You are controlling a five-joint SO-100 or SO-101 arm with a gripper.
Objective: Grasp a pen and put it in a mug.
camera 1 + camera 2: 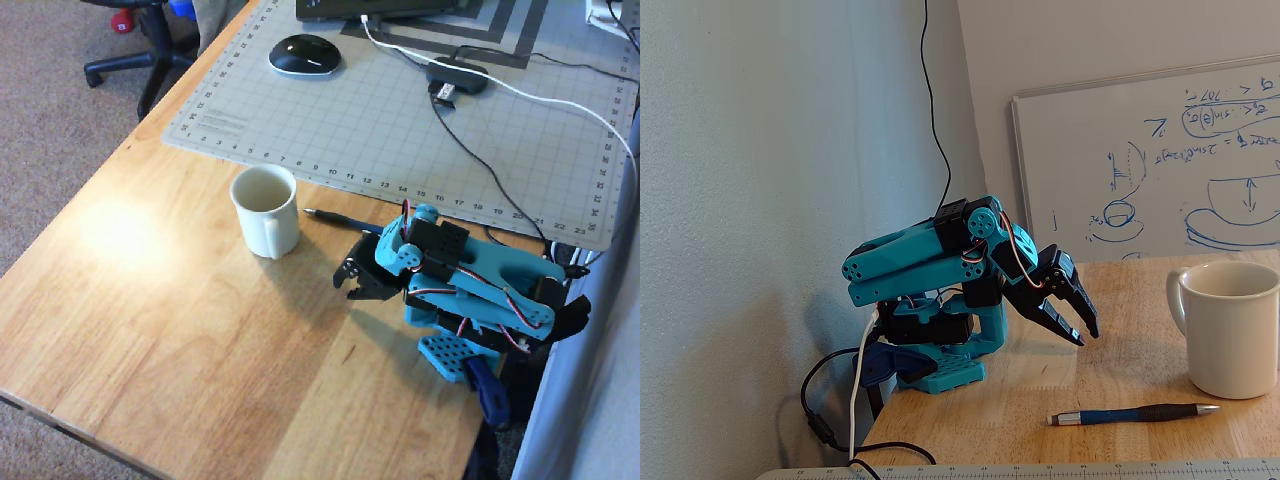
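Looks like a home office or hobby workspace. Wooden desk (150, 290) standing on beige carpet (50, 110), with the wheeled base of an office chair (135, 62) in the overhead view. Grey cutting mat (330, 125) with a printed grid and ruled edges spread across the desk top. On it, a black computer mouse (304, 54), a small black hub (458, 76) trailing black cables, and the edge of a laptop (380, 8). In the fixed view, a whiteboard (1150, 170) propped against a plain wall (760, 150), covered with blue marker sketches and notes. Small teal hobby robot arm (940, 260) clamped at the desk's edge.
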